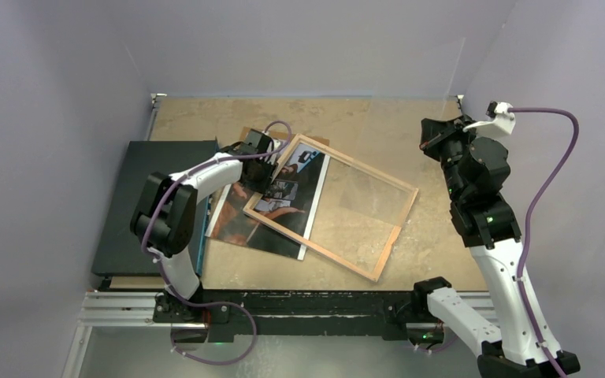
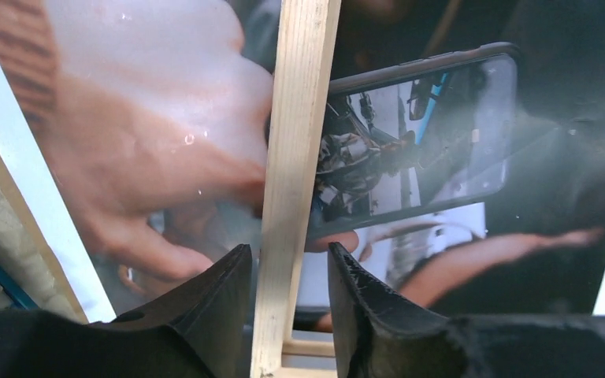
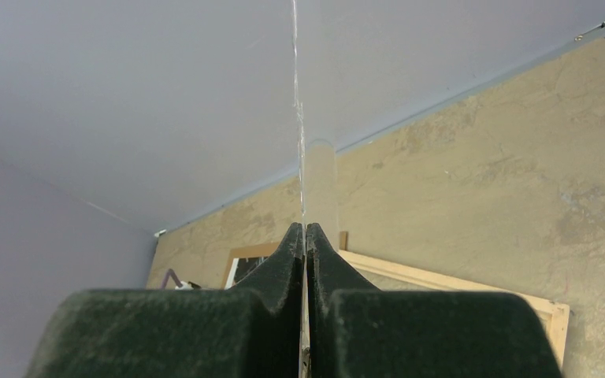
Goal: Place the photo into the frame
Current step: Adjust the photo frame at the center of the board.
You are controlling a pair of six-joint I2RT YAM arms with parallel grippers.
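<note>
Task incomplete: the photo point(image 1: 240, 224) lay partly beneath the frame point(image 1: 323, 250); left gripper point(image 2: 287, 256) jaws spread astride 1 rail; right gripper point(image 3: 306, 232) jaws pinched, apparently, the clear pane point(image 3: 300, 157).

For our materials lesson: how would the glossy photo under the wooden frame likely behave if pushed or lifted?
The photo looks sheet-thin, so probably floppy when lifted. Its shiny surface may slide easily. The frame lies across it, so pushing might shift both.
</note>
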